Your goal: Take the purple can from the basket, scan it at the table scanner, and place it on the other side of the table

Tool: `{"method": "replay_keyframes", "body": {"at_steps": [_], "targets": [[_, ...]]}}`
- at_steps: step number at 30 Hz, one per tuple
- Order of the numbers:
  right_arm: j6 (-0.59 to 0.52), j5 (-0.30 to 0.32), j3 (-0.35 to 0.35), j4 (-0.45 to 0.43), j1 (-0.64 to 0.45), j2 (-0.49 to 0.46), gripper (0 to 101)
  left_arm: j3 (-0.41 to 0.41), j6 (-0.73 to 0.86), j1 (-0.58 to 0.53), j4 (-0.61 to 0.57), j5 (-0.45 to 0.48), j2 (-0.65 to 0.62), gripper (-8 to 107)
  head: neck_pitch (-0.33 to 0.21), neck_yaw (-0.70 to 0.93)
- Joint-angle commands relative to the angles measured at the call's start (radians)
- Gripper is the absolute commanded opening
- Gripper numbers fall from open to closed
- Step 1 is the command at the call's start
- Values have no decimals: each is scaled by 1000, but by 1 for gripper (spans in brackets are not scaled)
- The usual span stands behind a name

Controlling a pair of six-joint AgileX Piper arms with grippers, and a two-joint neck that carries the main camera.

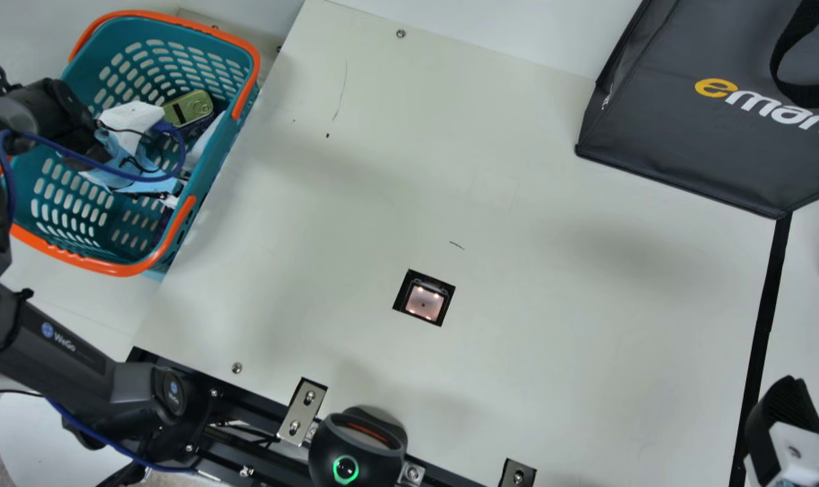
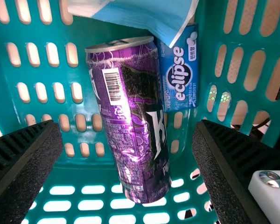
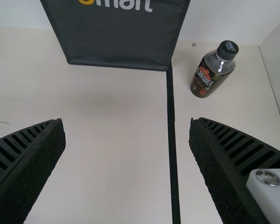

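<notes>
My left gripper [image 1: 142, 186] is down inside the teal basket [image 1: 213, 145] at the far left of the main view. In the left wrist view the purple can [image 2: 130, 121] lies in the basket between the spread fingers of my left gripper [image 2: 126, 135], not touched by them. Its barcode faces the camera. The table scanner [image 1: 424, 302] is set into the middle of the table. At the main view's lower right corner is my right gripper [image 1: 784, 412]; in the right wrist view that gripper [image 3: 127, 135] stands open with nothing between its fingers.
A blue gum pack [image 2: 179, 70] lies beside the can, under light-blue packaging [image 2: 144, 16]. A yellow-green item [image 1: 191, 107] is in the basket too. At the table's back stands a dark bag [image 1: 686, 128]. Beyond the black line [image 3: 171, 116] stands a dark bottle [image 3: 212, 70].
</notes>
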Motion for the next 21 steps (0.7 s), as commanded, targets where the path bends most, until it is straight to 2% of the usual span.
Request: {"method": "replay_keyframes", "body": {"at_steps": [1,21], "targets": [[0,0,0,0,0,0,95,5,1,5,-4,-13,8,90,-29,4],[0,0,0,0,0,0,95,20,28,44,-44,-94,108,90,-29,4]]}}
